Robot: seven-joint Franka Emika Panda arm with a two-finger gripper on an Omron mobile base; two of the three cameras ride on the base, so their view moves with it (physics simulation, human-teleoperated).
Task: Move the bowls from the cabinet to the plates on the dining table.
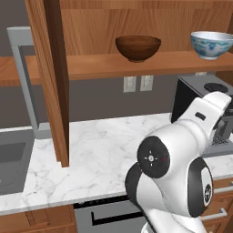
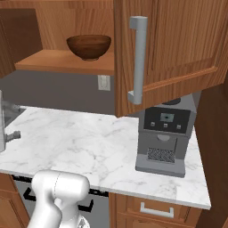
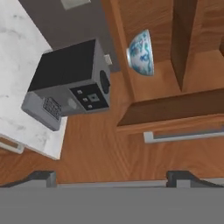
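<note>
From the left base view I see my arm (image 1: 177,177) folded up in the lower right, its big elbow joint toward the camera and the forearm reaching up and right in front of the black coffee machine (image 1: 200,102). Above it, the cabinet (image 1: 136,66) stands open, and both bowls sit upright on its shelf, well apart: the dark wooden bowl (image 1: 138,48) near the middle, the white and blue bowl (image 1: 211,44) at the right edge. The marble table (image 1: 91,154) below them is where the coffee machine stands.

In the right base view I have the arm's white shoulder (image 2: 58,191) at the lower left. The wooden bowl (image 2: 89,46) rests on the shelf, left of an open cabinet door (image 2: 169,53) with a grey bar handle (image 2: 139,60).

The hand view is rolled on its side. The jaws stand spread wide, with nothing between them; the two dark fingertips (image 3: 43,178) are far apart at the bottom. The white and blue bowl (image 3: 142,52) shows on its shelf, well ahead of the hand, with the coffee machine (image 3: 70,85) beside it.
</note>
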